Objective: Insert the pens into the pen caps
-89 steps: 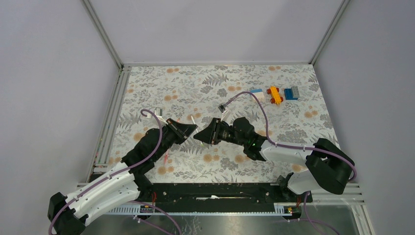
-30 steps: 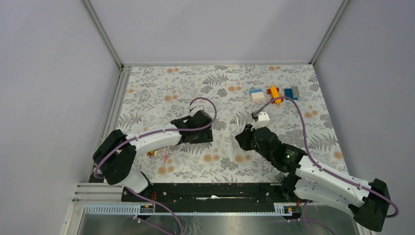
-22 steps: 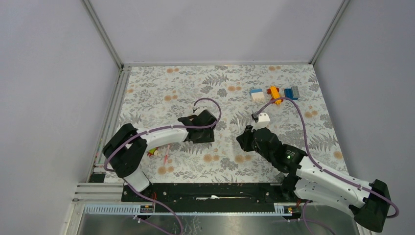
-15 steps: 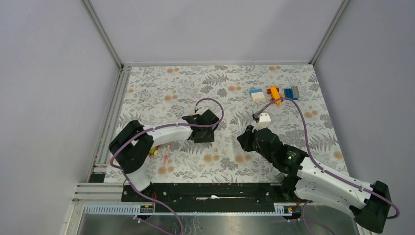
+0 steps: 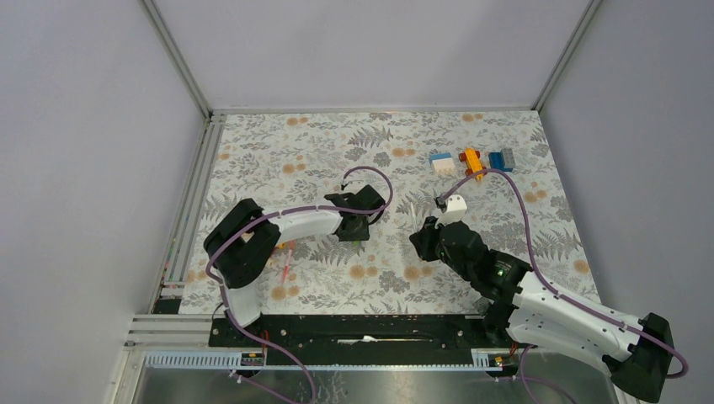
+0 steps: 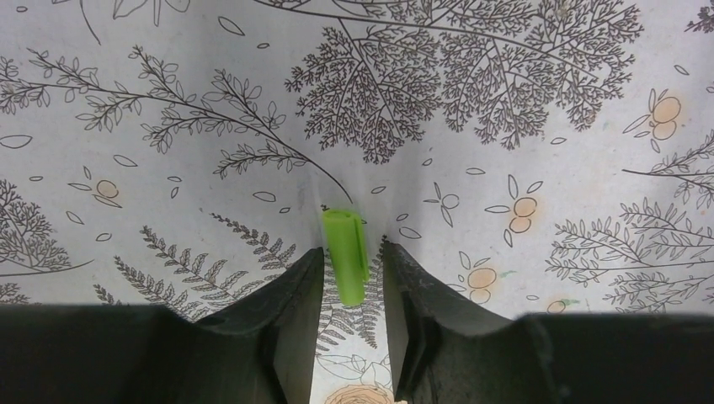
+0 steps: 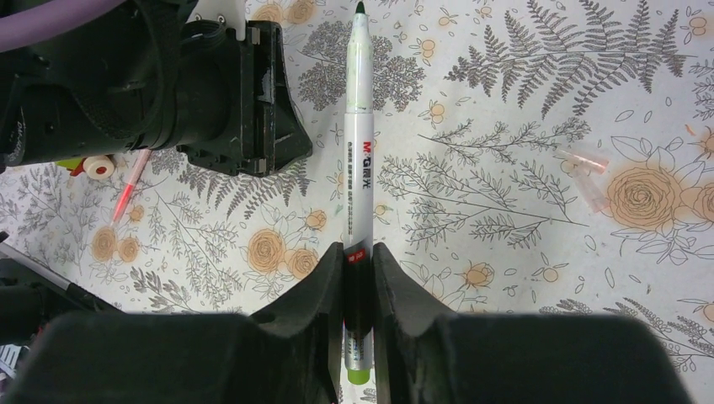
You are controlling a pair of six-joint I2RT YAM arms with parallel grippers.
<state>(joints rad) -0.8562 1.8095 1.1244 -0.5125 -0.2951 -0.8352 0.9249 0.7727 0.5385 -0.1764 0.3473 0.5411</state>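
While the right gripper (image 7: 359,252) is clenched on the white pen (image 7: 361,160), tip pointing forward, the left gripper (image 6: 353,249) straddles the green cap (image 6: 344,257) lying on the flowered cloth (image 6: 522,109), jaws close alongside, though I cannot tell whether they pinch it.

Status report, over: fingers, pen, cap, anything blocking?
Left gripper open, astride green cap. Right gripper shut on white pen, tip forward. Toy blocks well clear.
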